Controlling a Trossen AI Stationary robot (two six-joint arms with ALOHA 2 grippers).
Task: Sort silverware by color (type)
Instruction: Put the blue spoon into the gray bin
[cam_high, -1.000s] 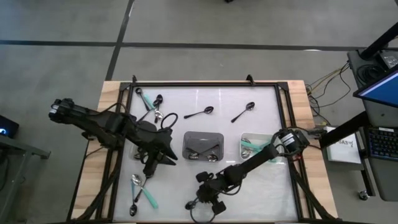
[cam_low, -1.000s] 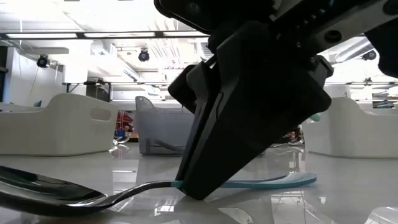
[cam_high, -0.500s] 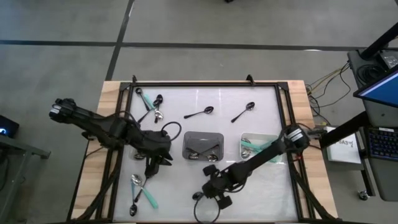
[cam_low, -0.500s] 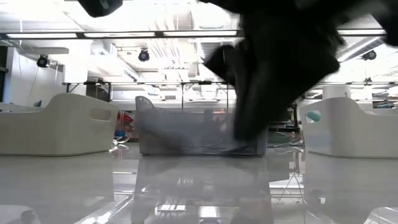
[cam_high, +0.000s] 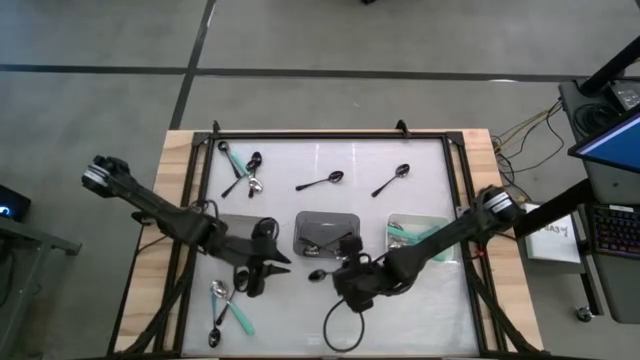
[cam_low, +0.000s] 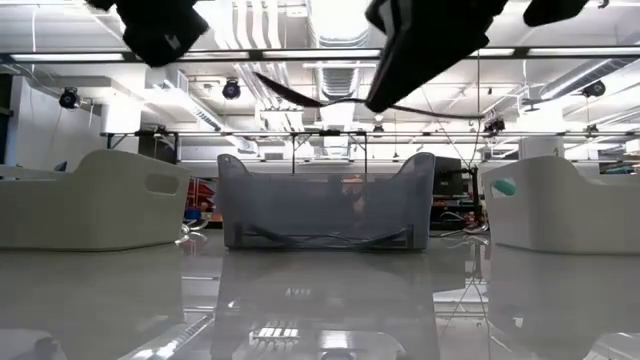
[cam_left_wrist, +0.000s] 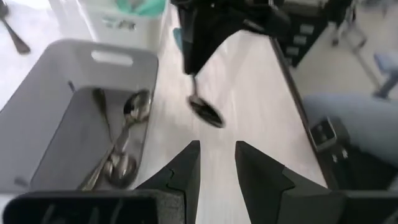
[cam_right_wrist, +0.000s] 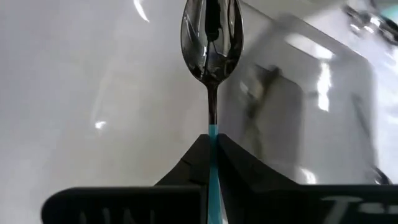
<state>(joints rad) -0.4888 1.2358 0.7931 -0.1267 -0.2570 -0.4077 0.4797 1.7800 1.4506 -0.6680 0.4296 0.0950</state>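
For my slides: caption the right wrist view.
Right gripper shut on a mint-green spoon, lifted beside the gray tray.

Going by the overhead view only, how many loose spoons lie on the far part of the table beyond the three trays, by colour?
black spoons: 3
mint-green spoons: 1
silver spoons: 1
Total: 5
Not counted: the spoon held up by the right gripper.

Right gripper (cam_high: 338, 272) pinched closed mid-table, left gripper (cam_high: 252, 283) seemingly parted, hovering
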